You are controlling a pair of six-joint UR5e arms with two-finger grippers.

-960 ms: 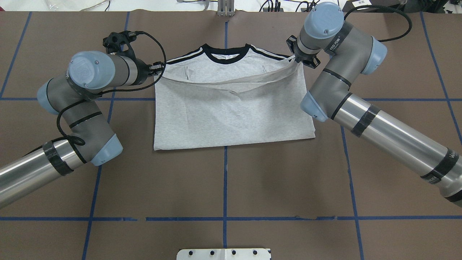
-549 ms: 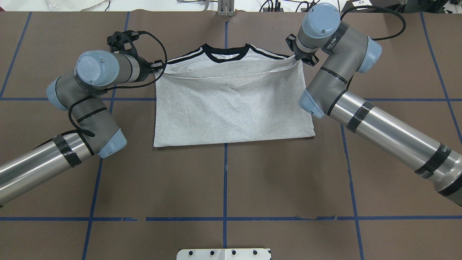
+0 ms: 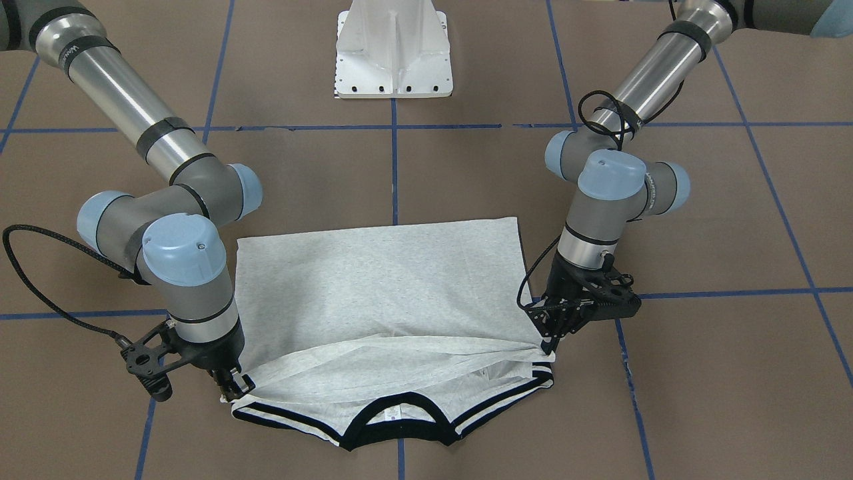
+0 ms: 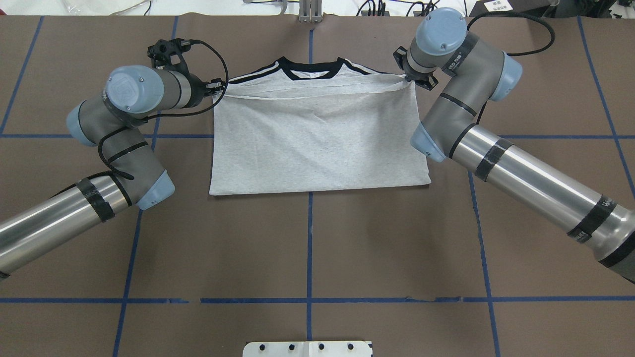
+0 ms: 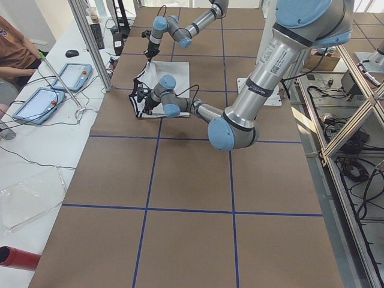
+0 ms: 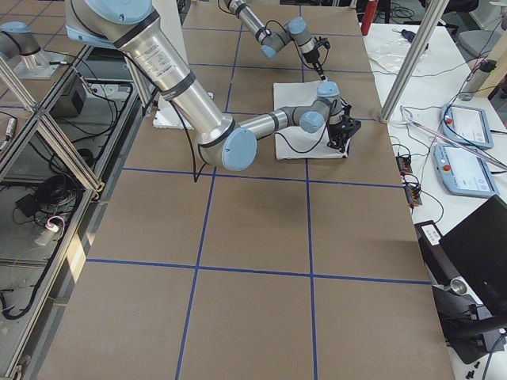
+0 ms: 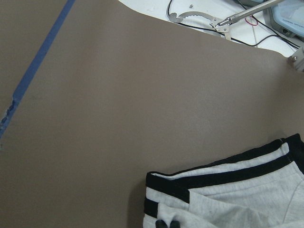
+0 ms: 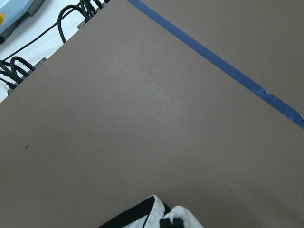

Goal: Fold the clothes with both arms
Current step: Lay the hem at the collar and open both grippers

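Over toward the far edge of the brown counter (image 4: 307,248), midway between its left and right ends: grey T-shirt (image 4: 317,144), doubled over, collar (image 3: 400,438) nearest that far edge, hem drawn up just short of the black-and-white shoulder stripes. Gridded all over with blue tape lines (image 4: 309,238); white base plate (image 3: 394,53) at the near edge. Left pincer (image 3: 548,345) clamped together on one hem corner, right pincer (image 3: 233,390) clamped likewise on the other, both low at the cloth. From the front-facing view alone: hem raised slightly off the layer beneath, sagging between the two grips, plus a small neck label (image 3: 393,413) inside the collar. From the wrist views alone: dark fingertips (image 7: 162,223) closed with grey cloth between them, cables on white beyond the far edge. From the side views alone: white bench along that edge with teach pendants (image 5: 75,75), a person (image 5: 15,45) in a brown top, an aluminium post (image 5: 90,39), a black laptop (image 6: 475,245).
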